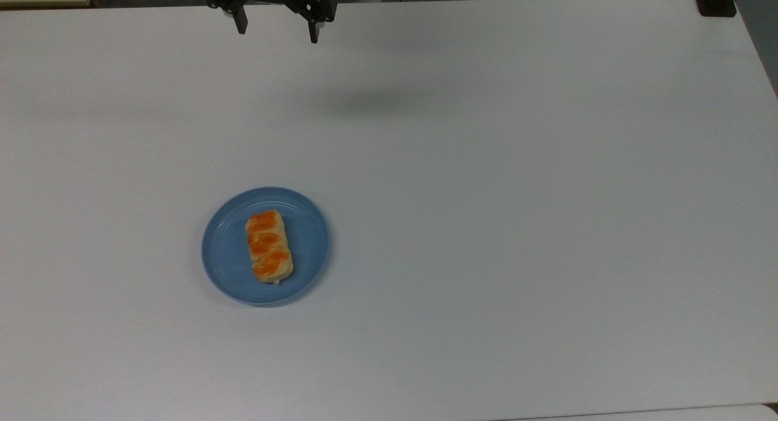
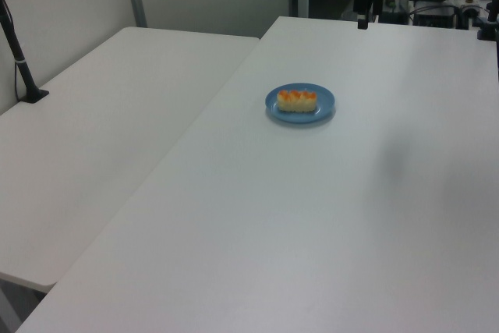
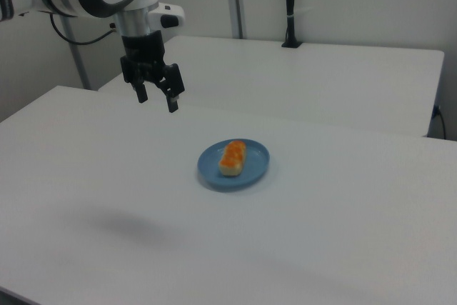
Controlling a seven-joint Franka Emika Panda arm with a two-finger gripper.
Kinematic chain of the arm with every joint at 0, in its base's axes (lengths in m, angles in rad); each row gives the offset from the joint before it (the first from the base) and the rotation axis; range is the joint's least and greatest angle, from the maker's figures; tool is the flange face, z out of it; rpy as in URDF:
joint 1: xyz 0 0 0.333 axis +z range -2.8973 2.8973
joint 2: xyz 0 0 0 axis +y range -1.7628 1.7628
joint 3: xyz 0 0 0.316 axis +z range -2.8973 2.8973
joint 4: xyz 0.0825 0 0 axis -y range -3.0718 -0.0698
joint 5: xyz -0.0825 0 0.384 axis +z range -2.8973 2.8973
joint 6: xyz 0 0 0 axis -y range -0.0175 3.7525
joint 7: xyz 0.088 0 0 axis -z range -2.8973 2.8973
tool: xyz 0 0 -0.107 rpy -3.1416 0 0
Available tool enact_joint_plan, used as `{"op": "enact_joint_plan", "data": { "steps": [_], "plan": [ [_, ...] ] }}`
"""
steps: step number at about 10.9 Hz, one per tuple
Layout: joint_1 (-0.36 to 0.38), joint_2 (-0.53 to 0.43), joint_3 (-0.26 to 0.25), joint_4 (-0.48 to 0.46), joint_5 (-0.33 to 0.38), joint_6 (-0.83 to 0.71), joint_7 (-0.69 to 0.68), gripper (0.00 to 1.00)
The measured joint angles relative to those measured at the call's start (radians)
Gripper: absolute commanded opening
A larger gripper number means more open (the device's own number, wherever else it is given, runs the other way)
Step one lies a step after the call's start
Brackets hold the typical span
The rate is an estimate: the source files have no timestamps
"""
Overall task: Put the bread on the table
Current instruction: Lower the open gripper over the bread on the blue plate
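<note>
A: Where is the bread (image 1: pixel 268 246) found?

B: It is seen lying on the blue plate (image 1: pixel 225 251), which rests on the white worktop (image 1: pixel 516 196). No part of the bread is touching the worktop, so the task is judged not yet begun.

A: And the tool (image 1: pixel 278 32)?

B: It is held high near the top view's upper edge, well apart from the plate. Its fingers are spread wide, and nothing is held between them.

A: Which way must it be taken?

B: In the top view the bread lies almost straight below the tool, toward the lower edge. Its long axis runs nearly up and down there, tilted slightly. The fingers are spaced across that axis, so little turning is likely needed; mainly travel and descent.
</note>
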Motion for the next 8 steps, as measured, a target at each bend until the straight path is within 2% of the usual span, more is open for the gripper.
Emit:
{"op": "enact_joint_plan", "data": {
  "steps": [3,6,8],
  "plan": [
    [0.003,0.062,-0.031,0.001,0.0,0.129,-0.118,1.0],
    [0.05,0.18,-0.124,0.003,0.044,0.335,-0.187,1.0],
    [0.072,0.262,-0.154,0.026,0.056,0.446,-0.221,1.0]
  ]
}}
